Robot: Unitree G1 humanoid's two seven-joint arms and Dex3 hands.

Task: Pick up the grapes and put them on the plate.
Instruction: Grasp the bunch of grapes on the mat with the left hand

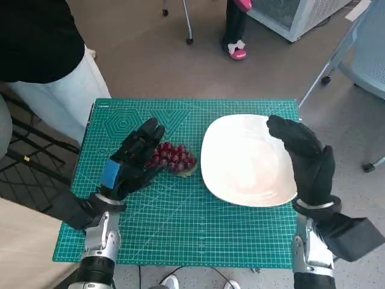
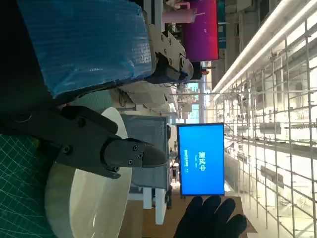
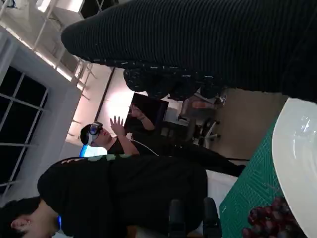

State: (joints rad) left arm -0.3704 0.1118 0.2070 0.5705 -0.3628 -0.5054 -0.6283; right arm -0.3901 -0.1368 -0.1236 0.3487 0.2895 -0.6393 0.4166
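1. A green cutting mat (image 1: 180,223) printed with a pale grid covers the small table; the plate and the grapes both lie on it.
2. The grapes (image 1: 174,158), a dark red bunch, sit on the mat just left of the plate, not on it. The right wrist view shows them (image 3: 270,222) close beside the plate's rim.
3. The white plate (image 1: 240,180) lies on the right half of the mat, with nothing on the part of it that shows.
4. The left hand (image 1: 132,159), black with blue tape over its back, is over the left side of the bunch, fingers stretched toward the grapes. It does not grip them; whether it rests on them I cannot tell.
5. The right hand (image 1: 304,153), in the black knitted glove, is over the plate's right edge, fingers loosely extended and holding nothing.
6. The floor round the table is brownish-grey. A person in a black top and pale trousers (image 1: 57,96) stands at the table's left corner, and a foot in a pink shoe (image 1: 237,50) shows beyond the far edge.
7. Wheeled chair legs (image 1: 187,24) stand on the floor beyond the table.
8. In the left wrist view a blue screen (image 2: 200,158) glows in the room, beside metal shelving (image 2: 277,124).
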